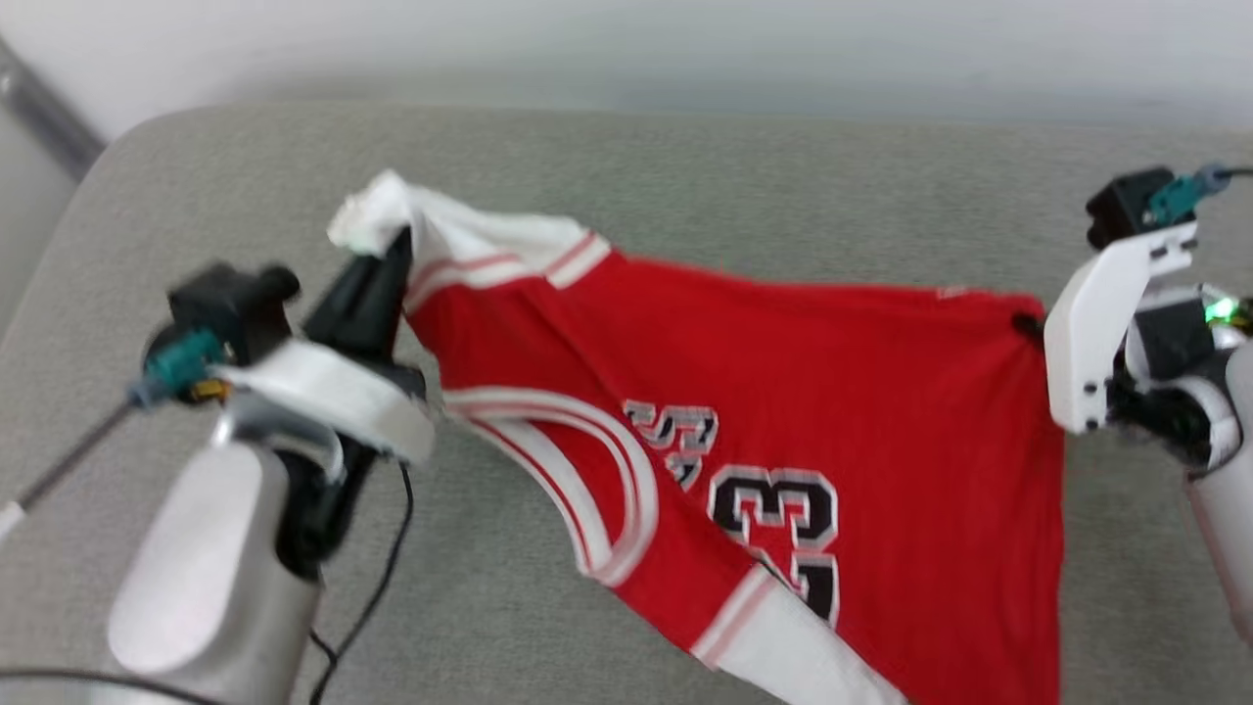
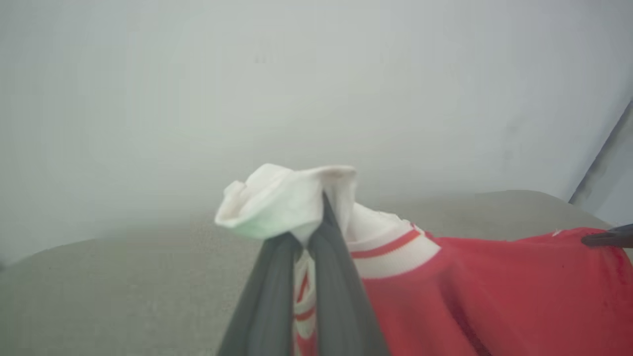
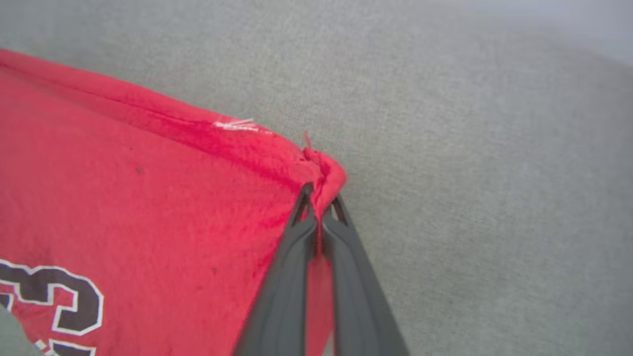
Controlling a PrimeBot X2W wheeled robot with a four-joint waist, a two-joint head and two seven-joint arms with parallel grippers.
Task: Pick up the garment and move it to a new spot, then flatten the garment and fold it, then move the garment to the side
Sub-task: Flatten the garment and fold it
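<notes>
Across a grey, cloth-covered table (image 1: 744,176) with a rounded far-left corner, backed by a plain pale wall (image 1: 587,39), the red garment (image 1: 842,382) is stretched between the left end effector (image 1: 390,257), clamped on its bunched white strap, and the right end effector (image 1: 1024,325), pinched shut on a red corner.

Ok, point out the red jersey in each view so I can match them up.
Head view: jersey stretched across the middle, between the left tool and the right tool.
Left wrist view: lower right, white end pinched in the left tool.
Right wrist view: left half, red corner pinched in the right tool.
Shared landmark: the grey fabric surface beneath it.
</notes>
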